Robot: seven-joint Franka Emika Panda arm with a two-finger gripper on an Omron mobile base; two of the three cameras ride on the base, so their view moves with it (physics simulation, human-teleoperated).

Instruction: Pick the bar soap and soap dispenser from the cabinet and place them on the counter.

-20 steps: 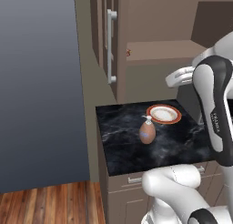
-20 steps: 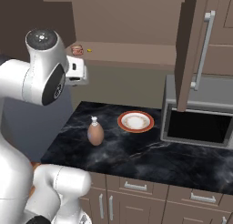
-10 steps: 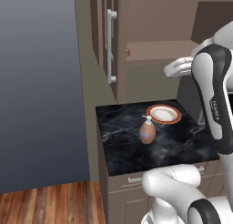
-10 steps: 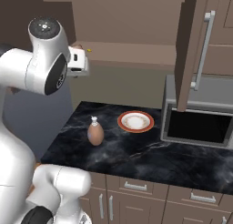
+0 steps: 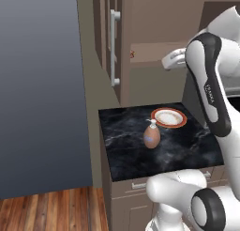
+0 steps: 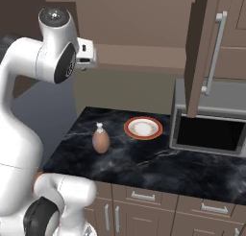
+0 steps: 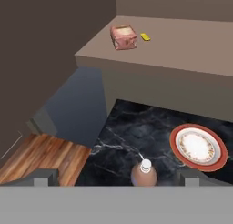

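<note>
Black counter (image 5: 131, 150), soap dispenser (image 5: 151, 134) upright, arm raised beside cabinet (image 6: 144, 19) shelf

The cabinet (image 7: 173, 41) shelf lies open at its front, with bare board right of the bar soap (image 7: 145, 36) and a pinkish box (image 7: 123, 37) just left of it. Below, the soap dispenser (image 5: 151, 134) and a plate (image 5: 168, 117) occupy the bench (image 5: 126, 150).

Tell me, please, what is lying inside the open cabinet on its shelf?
On the cabinet shelf lie the bar soap and, beside it, a pinkish box. The shelf's far right end lies beyond the hand view's edge, so that part is unseen.
</note>
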